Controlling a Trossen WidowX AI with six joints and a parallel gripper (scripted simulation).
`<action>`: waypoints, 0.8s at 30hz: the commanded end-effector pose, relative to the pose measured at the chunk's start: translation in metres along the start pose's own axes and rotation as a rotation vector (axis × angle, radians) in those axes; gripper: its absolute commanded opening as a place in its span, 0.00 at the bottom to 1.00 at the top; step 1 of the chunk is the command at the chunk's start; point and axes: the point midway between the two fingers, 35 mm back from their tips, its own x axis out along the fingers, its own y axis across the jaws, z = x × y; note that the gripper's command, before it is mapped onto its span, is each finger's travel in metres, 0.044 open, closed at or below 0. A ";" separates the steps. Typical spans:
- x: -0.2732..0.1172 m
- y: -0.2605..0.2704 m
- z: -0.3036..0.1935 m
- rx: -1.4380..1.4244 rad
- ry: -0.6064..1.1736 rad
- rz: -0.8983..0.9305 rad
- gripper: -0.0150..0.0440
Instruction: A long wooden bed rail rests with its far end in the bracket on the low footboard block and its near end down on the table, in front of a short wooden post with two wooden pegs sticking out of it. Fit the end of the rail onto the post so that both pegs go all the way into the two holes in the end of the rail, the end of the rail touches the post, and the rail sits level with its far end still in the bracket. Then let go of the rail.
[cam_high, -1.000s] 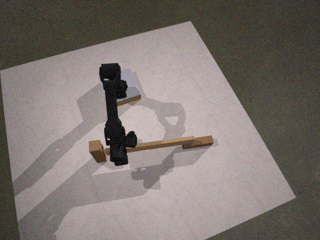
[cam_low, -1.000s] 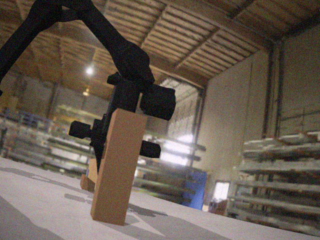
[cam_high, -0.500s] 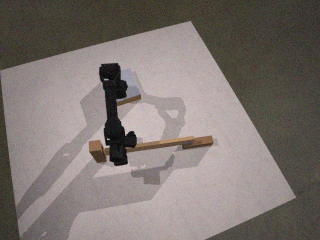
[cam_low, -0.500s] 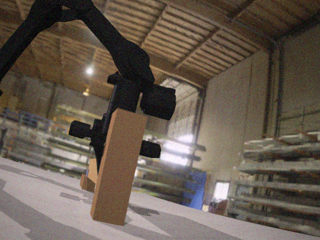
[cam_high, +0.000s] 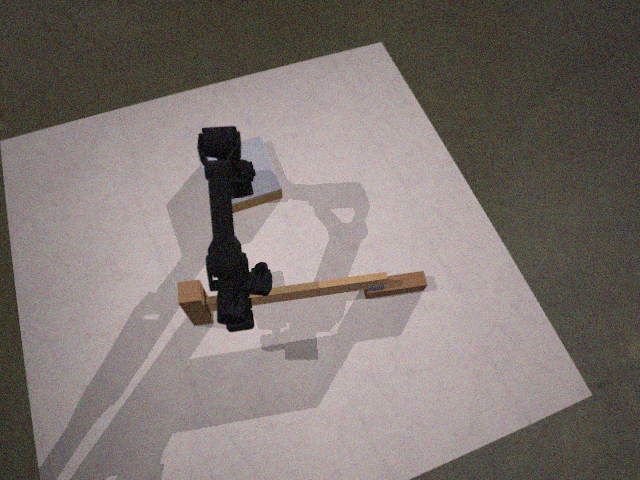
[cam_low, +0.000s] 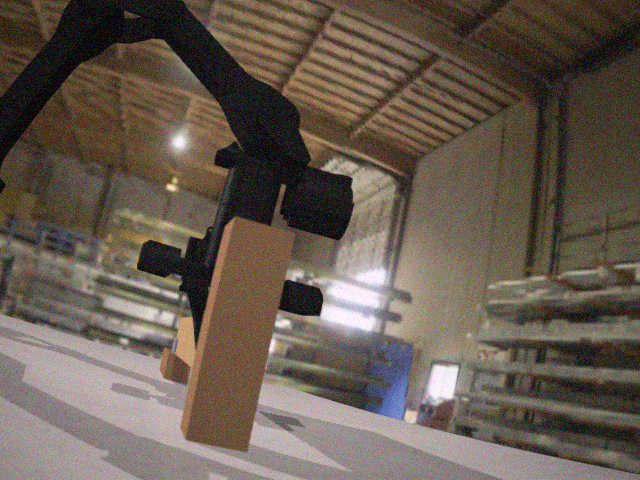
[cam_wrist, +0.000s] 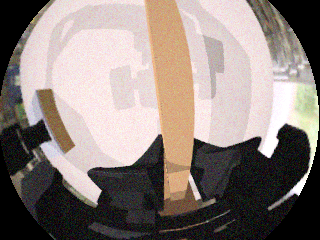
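Observation:
The long wooden rail (cam_high: 294, 292) (cam_low: 185, 345) (cam_wrist: 175, 90) runs from the footboard block (cam_high: 408, 282) (cam_low: 174, 367) towards the upright wooden post (cam_high: 195, 302) (cam_low: 240, 335) (cam_wrist: 181, 206). Its far end lies at the bracket on that block. Its near end is raised off the table and is close against the post or very near it. Any small gap is too dark to judge. My gripper (cam_high: 235, 304) (cam_wrist: 168, 136) is shut on the rail near the post, one finger on each side. The pegs and holes cannot be made out. Whether the rail is exactly level is unclear.
A pale blue-grey slab with a wooden edge (cam_high: 263, 178) (cam_wrist: 56, 120) lies on the white table top (cam_high: 465, 361) beside the arm's base, off to one side of the rail. The arm reaches over from that side. Its shadows cross the table.

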 end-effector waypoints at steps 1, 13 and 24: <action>-0.001 0.000 -0.005 0.002 0.010 -0.003 0.25; -0.001 0.000 -0.008 0.002 0.010 -0.003 0.25; -0.001 0.000 -0.011 0.002 0.011 -0.003 0.25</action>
